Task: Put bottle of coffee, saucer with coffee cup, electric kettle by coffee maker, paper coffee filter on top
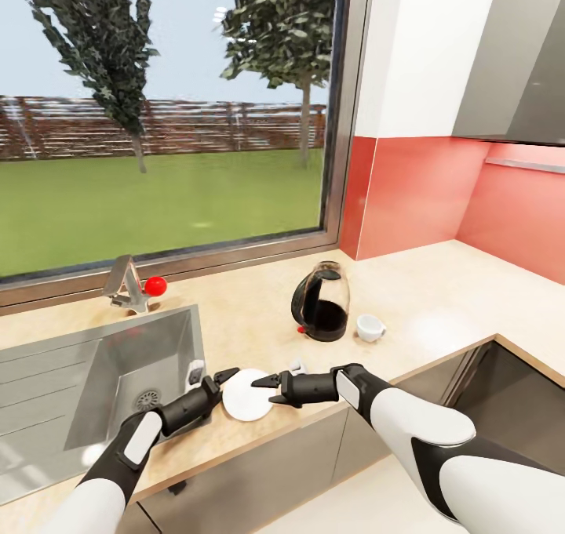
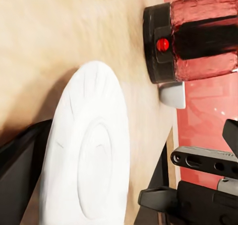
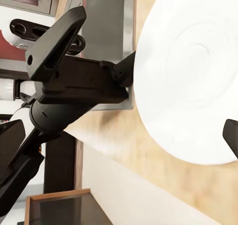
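The white saucer [image 1: 246,397] [image 2: 89,150] [image 3: 193,71] lies on the countertop [image 1: 439,306] near its front edge. My left gripper [image 1: 212,377] is open at the saucer's left rim, with one finger [image 3: 121,71] touching that edge. From the other side, my right gripper [image 1: 268,387] stands open over the saucer's right rim. Behind them stands the dark glass electric kettle [image 1: 322,303] [image 2: 198,36], and the small white coffee cup [image 1: 369,328] [image 2: 173,93] sits just right of it. The coffee maker, bottle of coffee, paper filter and kitchen shelf are out of view.
A steel sink [image 1: 118,369] with a faucet [image 1: 129,283] and a red knob fills the counter's left part, close to my left arm. A large window runs behind. The counter turns a corner at the right under a grey hood [image 1: 518,56].
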### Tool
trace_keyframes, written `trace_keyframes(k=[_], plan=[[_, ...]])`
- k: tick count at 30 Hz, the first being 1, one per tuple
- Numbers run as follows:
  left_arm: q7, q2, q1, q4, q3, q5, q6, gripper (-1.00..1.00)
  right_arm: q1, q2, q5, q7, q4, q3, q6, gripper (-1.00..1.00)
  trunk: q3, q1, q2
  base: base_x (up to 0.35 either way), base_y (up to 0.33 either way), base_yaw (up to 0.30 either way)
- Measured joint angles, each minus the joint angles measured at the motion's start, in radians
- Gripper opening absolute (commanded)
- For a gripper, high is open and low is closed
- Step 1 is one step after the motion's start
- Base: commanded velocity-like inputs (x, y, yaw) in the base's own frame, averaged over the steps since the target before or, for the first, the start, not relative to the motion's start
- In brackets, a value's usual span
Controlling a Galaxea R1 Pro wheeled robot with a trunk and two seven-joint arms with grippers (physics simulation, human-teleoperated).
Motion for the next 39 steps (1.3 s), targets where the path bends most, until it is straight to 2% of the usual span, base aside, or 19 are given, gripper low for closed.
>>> trace_keyframes(k=[31, 39], plan=[[0.0, -0.05, 0.0, 0.0, -0.003, 0.001, 0.003, 1.0, 0.002, 0.0, 0.001, 0.0, -0.001, 0.0, 0.0, 1.0, 0.0, 0.0, 0.0, 0.0, 0.0, 0.0], [0.0, -0.052, 0.0, -0.001, -0.002, 0.002, 0.006, 1.0, 0.019, 0.0, 0.0, 0.0, -0.007, -0.002, 0.0, 1.0, 0.0, 0.0, 0.0, 0.0, 0.0, 0.0]])
